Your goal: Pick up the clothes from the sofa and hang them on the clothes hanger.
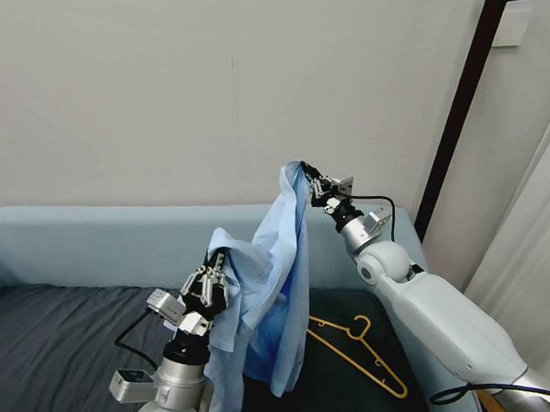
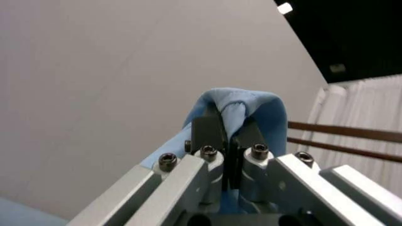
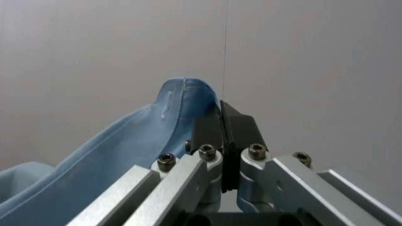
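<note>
Head view showed the light blue shirt [image 1: 274, 288] lifted off the sofa [image 1: 67, 242] and hanging in the air between the two arms. Its highest point was up in front of the wall [image 1: 160, 92], and its folds fell towards the dark seat cushion [image 1: 52, 334]. Whether the lowest hem brushed the cushion could not be told.

The right gripper [image 1: 313, 188] held the top of the garment, reached up and forward. In the right wrist view its jaws were pressed together with an edge of the cloth [image 3: 169, 117] caught at their tips [image 3: 221, 117].

The left gripper [image 1: 214, 268] was lower and nearer the robot. The left wrist view showed its jaws clamped on a fold of blue fabric [image 2: 251, 106] that bulged over them [image 2: 229, 127].

Two pinch points, one high and one low, seemed meant to draw the shirt open and off the seat, so that a shoulder or collar could be found for hanging.

The yellow clothes hanger [image 1: 359, 344] lay flat on the cushion just beside the hanging cloth, under the right arm. It looked within easy reach and had not yet been used.

A dark post [image 1: 462, 107] slanted up at the right, with a pale curtain [image 1: 533, 249] beyond it.

No brand, label or writing could be read on the shirt, the hanger or the grippers.
</note>
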Motion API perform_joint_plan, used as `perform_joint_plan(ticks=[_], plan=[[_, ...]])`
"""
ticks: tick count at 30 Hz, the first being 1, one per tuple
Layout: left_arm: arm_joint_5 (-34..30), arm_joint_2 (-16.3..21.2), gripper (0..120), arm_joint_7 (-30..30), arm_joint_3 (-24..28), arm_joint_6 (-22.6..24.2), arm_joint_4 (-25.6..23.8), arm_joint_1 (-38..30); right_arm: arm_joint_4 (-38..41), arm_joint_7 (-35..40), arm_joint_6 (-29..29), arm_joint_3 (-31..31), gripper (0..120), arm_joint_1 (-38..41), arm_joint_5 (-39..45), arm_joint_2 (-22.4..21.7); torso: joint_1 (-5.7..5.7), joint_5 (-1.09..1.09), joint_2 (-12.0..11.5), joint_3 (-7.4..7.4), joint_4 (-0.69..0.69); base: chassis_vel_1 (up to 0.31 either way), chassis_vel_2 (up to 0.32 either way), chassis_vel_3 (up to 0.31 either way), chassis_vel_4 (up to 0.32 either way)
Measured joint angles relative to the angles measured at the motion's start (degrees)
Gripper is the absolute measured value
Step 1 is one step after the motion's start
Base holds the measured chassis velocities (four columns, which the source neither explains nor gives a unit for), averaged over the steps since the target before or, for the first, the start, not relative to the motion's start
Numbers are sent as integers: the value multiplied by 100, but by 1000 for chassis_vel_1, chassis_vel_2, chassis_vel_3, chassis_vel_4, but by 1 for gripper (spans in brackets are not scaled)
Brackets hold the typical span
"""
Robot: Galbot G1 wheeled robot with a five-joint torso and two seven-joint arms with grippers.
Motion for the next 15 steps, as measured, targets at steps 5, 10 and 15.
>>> perform_joint_plan(ticks=[5,10,15], plan=[[-235,-138,0,-30,-94,-215,1317,-85,54,-26,30,52,0,-81,41,13,0,0,0,0,0,0,0,0,0],[1392,-183,0,-537,-115,-423,2800,-266,131,-41,51,18,0,-149,47,20,0,-1,-1,1,-1,0,0,0,0],[2869,-226,0,-1343,-75,-487,3630,-408,140,-68,78,-65,0,-264,-7,76,0,-1,-1,1,1,0,0,0,0]])
